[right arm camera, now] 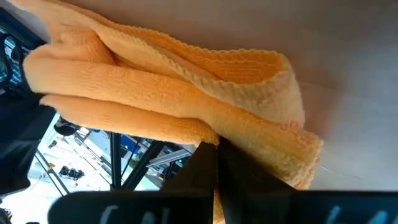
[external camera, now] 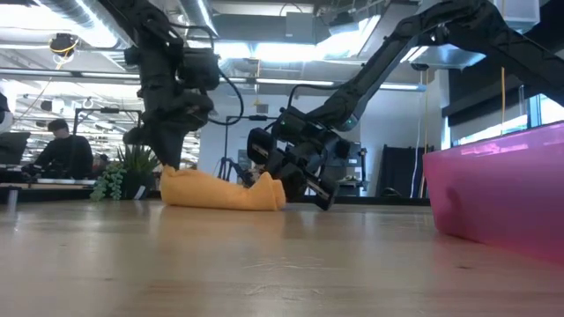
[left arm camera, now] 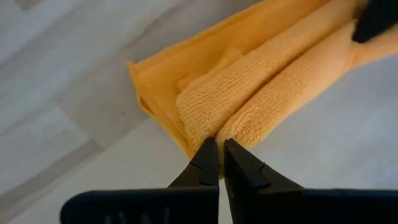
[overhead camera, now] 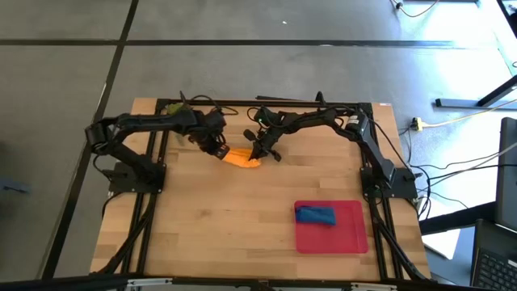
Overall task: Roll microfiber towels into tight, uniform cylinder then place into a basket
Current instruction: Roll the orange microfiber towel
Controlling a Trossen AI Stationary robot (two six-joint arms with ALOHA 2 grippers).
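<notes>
A bright orange microfiber towel (overhead camera: 241, 158), loosely rolled into a long bundle, lies on the wooden table left of centre, toward the far edge. My left gripper (overhead camera: 220, 150) is shut at its left end and my right gripper (overhead camera: 259, 153) is shut at its right end. The low view shows the bundle (external camera: 220, 192) resting on the table between the two grippers. A blue towel (overhead camera: 315, 214), rolled up, lies in the red basket (overhead camera: 331, 238) at the near right. My left gripper pinches the towel's left end (left arm camera: 214, 129) between its two fingertips, where two rolled folds meet. The fingers point steeply down from above. That end stands slightly raised (external camera: 170, 173); the remainder lies on the table. My right gripper pinches a fold at the towel's right end (right arm camera: 205, 134) between its two fingers. It comes in low and slanting from the table's right. How many layers it has cannot be seen. The towel lies on the table, slack.
Black frame rails (overhead camera: 266, 103) run along the table's far edge and sides. A small green plant (overhead camera: 173, 107) stands at the far left corner. Bare wood lies between the orange towel and the basket. A person (external camera: 62, 150) sits in the room beyond the table.
</notes>
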